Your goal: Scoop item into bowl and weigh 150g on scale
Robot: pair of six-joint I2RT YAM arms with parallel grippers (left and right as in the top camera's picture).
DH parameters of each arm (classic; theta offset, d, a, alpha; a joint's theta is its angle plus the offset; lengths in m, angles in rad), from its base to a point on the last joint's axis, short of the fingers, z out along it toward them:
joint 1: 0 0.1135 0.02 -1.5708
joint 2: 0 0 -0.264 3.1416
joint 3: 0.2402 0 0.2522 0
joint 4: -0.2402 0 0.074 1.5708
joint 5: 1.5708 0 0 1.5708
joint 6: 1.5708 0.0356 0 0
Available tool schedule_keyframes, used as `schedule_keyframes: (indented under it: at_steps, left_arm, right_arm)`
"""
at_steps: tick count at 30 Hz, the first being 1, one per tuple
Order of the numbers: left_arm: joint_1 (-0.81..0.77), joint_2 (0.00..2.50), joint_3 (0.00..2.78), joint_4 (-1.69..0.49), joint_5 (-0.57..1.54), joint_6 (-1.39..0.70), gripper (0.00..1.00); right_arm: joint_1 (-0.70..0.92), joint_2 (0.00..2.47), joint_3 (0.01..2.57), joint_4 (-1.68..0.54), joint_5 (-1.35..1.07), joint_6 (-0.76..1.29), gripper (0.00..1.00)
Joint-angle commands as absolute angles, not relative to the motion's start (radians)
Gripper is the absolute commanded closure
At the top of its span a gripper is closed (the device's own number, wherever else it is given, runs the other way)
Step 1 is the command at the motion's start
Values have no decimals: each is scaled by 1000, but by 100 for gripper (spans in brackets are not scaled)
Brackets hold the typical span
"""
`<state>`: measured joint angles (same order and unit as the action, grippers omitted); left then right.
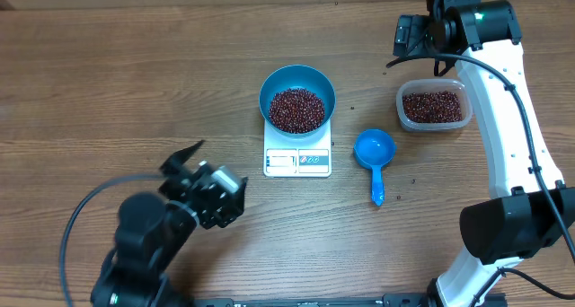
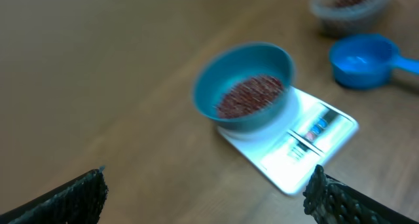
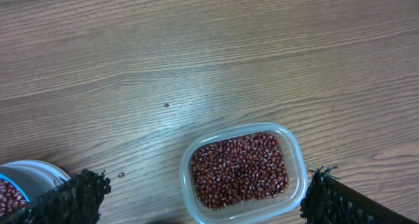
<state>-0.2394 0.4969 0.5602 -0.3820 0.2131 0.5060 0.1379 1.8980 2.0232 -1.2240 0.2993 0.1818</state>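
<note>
Here, left claw (image 2: 208, 181) and right claw (image 3: 209, 179) agape, empty; scoop (image 1: 375, 151) between scale (image 1: 297, 162) and tub (image 1: 402, 108).

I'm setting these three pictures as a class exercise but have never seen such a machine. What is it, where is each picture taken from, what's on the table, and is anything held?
It is a robot with two arms at a wooden table, each ending in a two-finger gripper. One picture looks down from above; the other two come from cameras on the wrists, so the dark shapes in their bottom corners are the robot's own fingers. A blue bowl of red-brown beans stands on a white scale. Beside it lie an empty blue scoop and a clear tub of more beans. The left gripper and the right gripper are both open and hold nothing.
</note>
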Motion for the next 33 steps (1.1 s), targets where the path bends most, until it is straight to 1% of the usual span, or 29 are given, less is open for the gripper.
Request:
schedule_keyframes:
  at_steps: [1,6,11,15,19,25,33]
  left_arm:
    - [-179,389,508,-352,230,463,1]
    - [-92,260,447,-246,229,462,0]
    - [-29,169,377,-110,225,403,1]
    - [8,123,305,13,223,327,0]
    - [33,79,228,112,184,197,1]
    - [72,2,114,193,133,57,1]
    - [78,3,12,215,45,-29,0]
  right_arm:
    - [136,1863,2049,-1220,313,182,0]
    - [136,1863,2049,-1220,313,182,0]
    - [136,1863,2049,-1220,313,181,0]
    - [136,1863,2049,-1220,314,182,0]
    - [136,1863,2049,-1220,313,182,0]
    - [136,1863,2049,-1220,314,181,0]
    - [136,1863,2049,-1220,313,182,0]
